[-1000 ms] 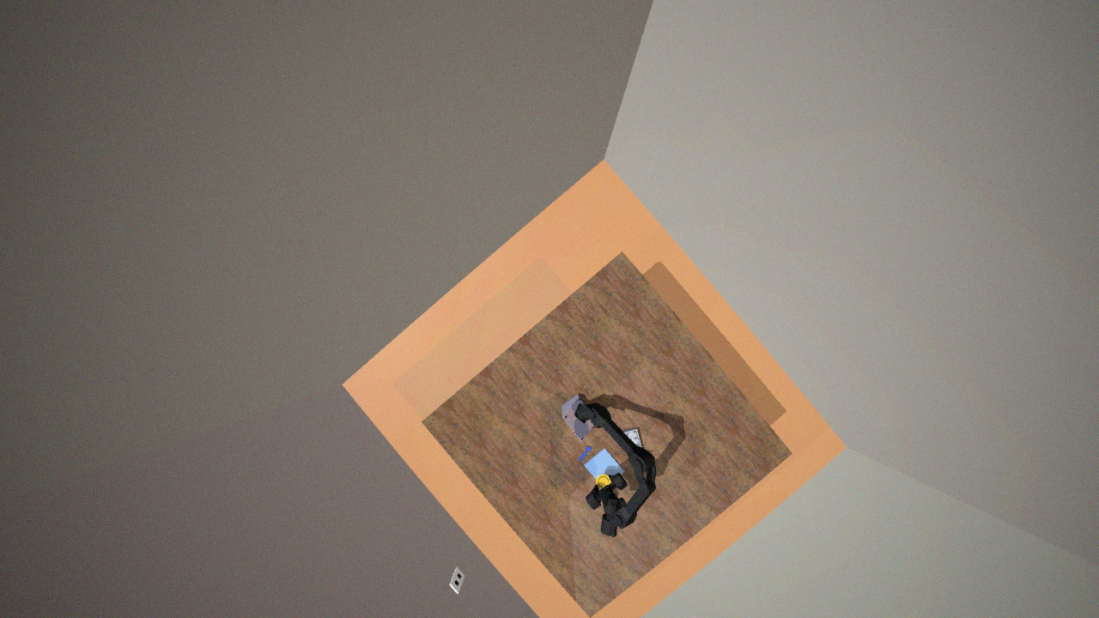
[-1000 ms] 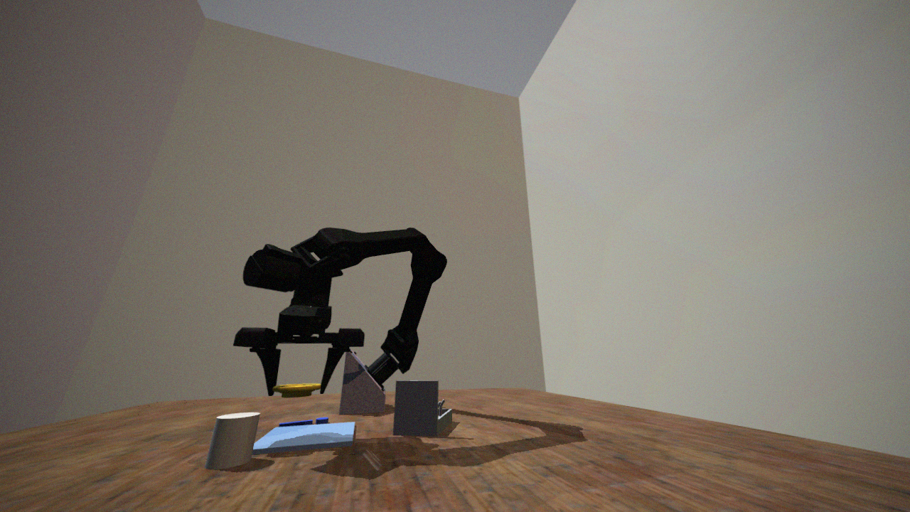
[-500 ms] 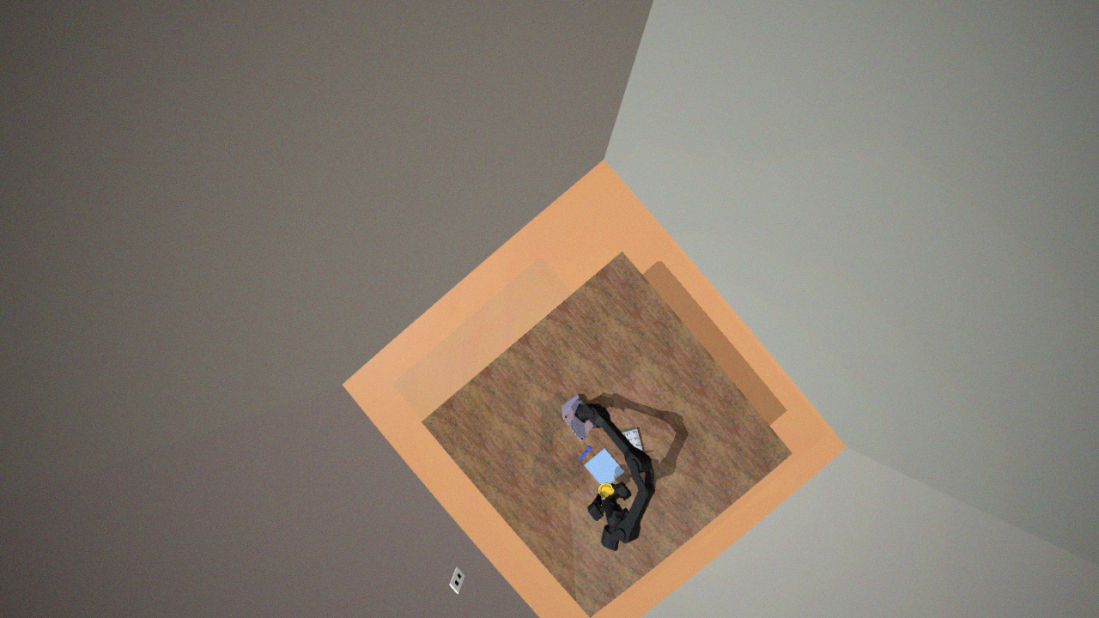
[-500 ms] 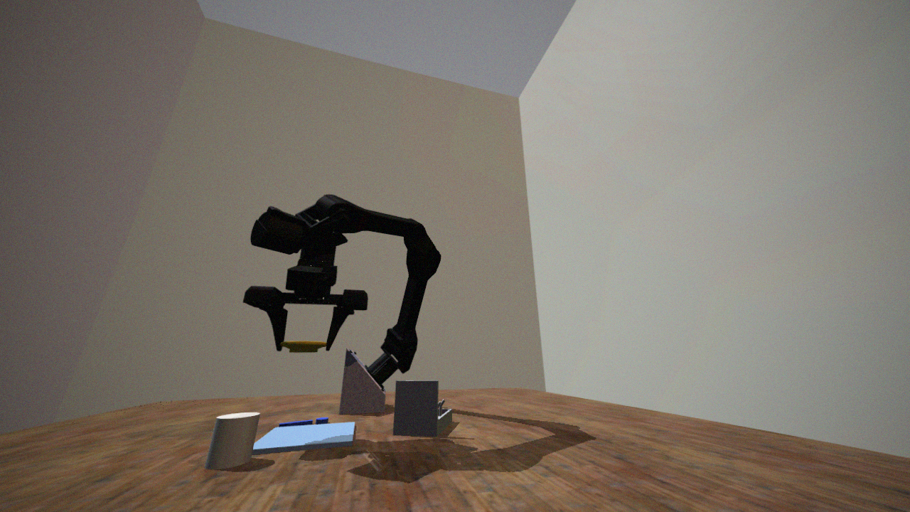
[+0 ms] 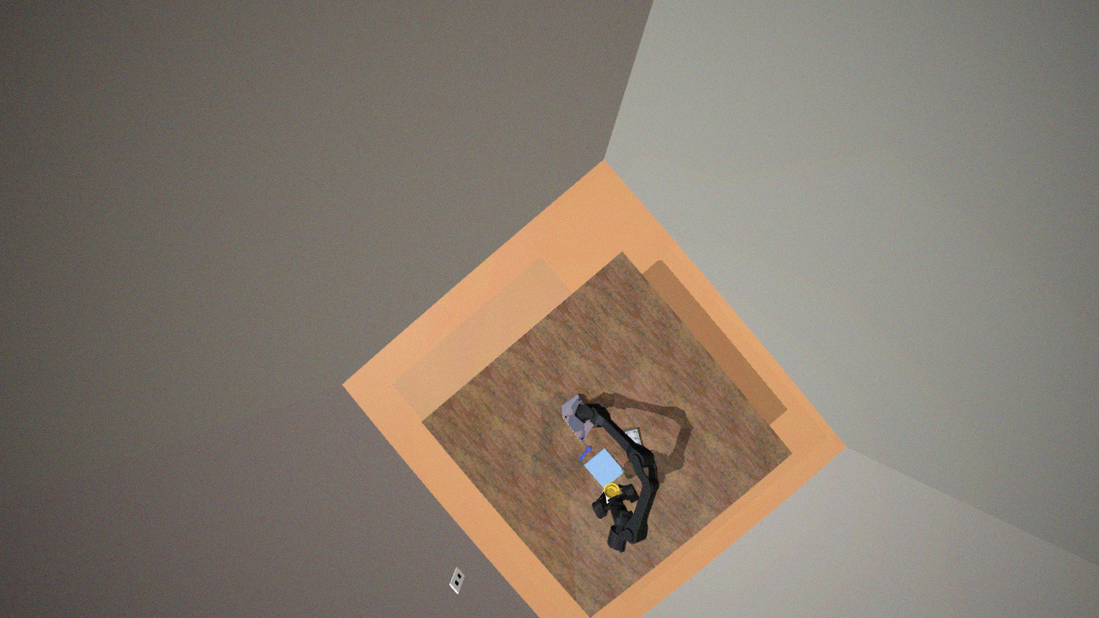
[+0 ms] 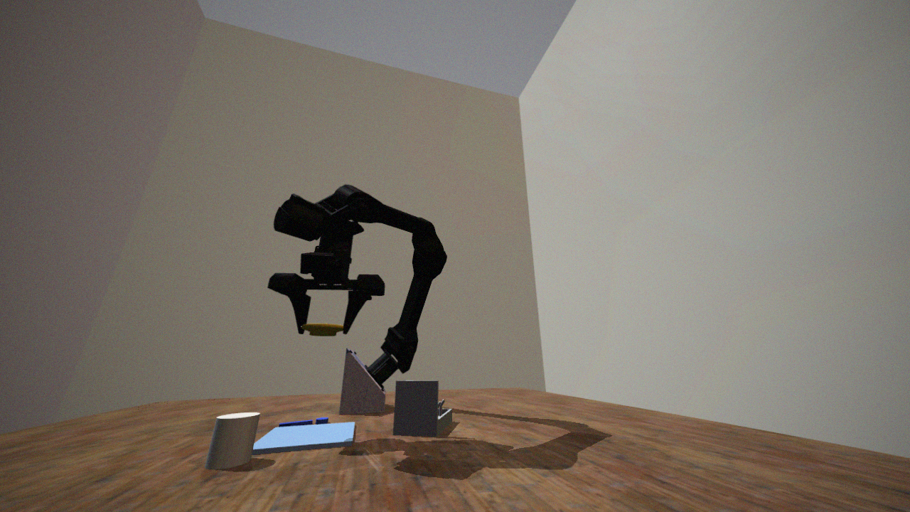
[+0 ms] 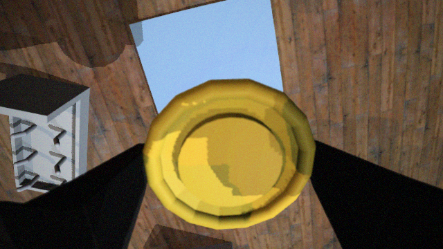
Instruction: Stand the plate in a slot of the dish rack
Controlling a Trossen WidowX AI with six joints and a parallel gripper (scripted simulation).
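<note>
My gripper [image 6: 323, 328] [image 7: 228, 151] is shut on the yellow plate [image 6: 322, 328] [image 7: 229, 153] [image 5: 612, 488] and holds it flat by its rim, high above the wooden floor. Below the plate lies a light blue mat [image 6: 305, 436] [image 7: 208, 48] [image 5: 601, 466]. The white dish rack [image 7: 45, 149] [image 6: 443, 417] with its rails shows at the left of the wrist view; in the exterior view its rails are mostly hidden behind its own grey end wall.
A cream cylinder [image 6: 232, 439] stands tilted left of the mat. A small blue bar [image 6: 296, 422] [image 5: 585, 451] lies behind the mat. A grey wedge [image 6: 359, 385] [image 5: 572, 415] stands at the arm's base.
</note>
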